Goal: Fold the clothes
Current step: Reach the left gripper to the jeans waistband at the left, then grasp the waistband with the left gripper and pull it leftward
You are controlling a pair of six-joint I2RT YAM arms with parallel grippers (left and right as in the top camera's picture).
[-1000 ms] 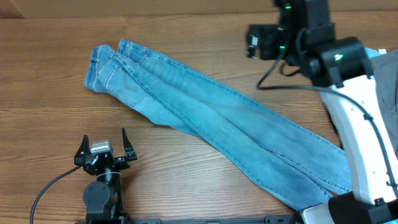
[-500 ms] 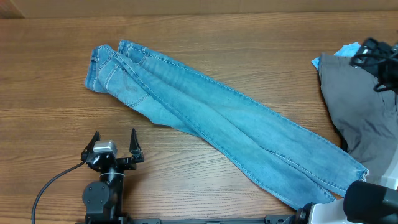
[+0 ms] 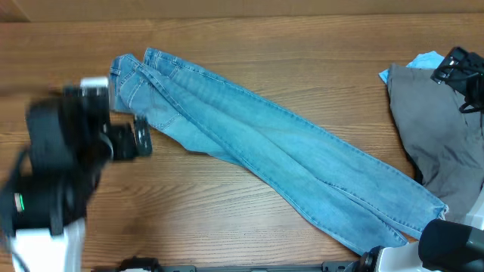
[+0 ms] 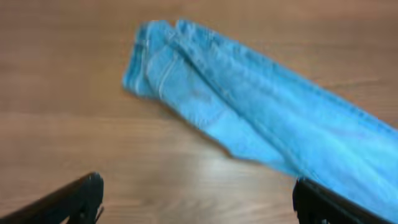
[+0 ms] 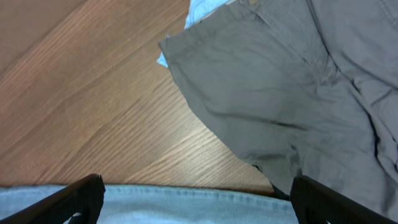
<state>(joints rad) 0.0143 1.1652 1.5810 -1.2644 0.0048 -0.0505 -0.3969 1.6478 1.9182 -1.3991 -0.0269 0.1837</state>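
Item one: the light-blue denim jeans point(image 3: 287, 155) are lying flat on the wooden table point(image 3: 265, 30). They are running diagonally, waistband at the upper left and hems at the lower right. The legs are resting one over the other, and a back pocket point(image 3: 142, 97) is facing up near the waistband.

Item two: the left gripper point(image 4: 197, 186) is standing spread wide and is gripping nothing. Its two fingers point(image 4: 74, 199) are showing only at the bottom corners of the left wrist view. The jeans' waistband end is lying ahead of it, with bare wood separating the cloth from the left finger. The right finger is sitting just beside the edge of the jeans' leg. In the overhead view the left arm point(image 3: 53, 166) is appearing as a blur just beside the waistband, on its lower-left side. It is hanging high over the table.

Item three: the right gripper point(image 5: 196, 186) is likewise standing wide apart and is carrying nothing. It is hanging beyond the hem end of the jeans, over the grey trousers point(image 3: 442, 136). In the right wrist view a strip of the jeans is running along the bottom edge between its fingers point(image 5: 329, 199).

Item four: the grey trousers are lying crumpled to the right of the jeans, near the hems. Whether they are touching the jeans cannot be told. A bright-blue garment point(image 3: 417, 63) is peeking out from under their far edge, well apart from the jeans.
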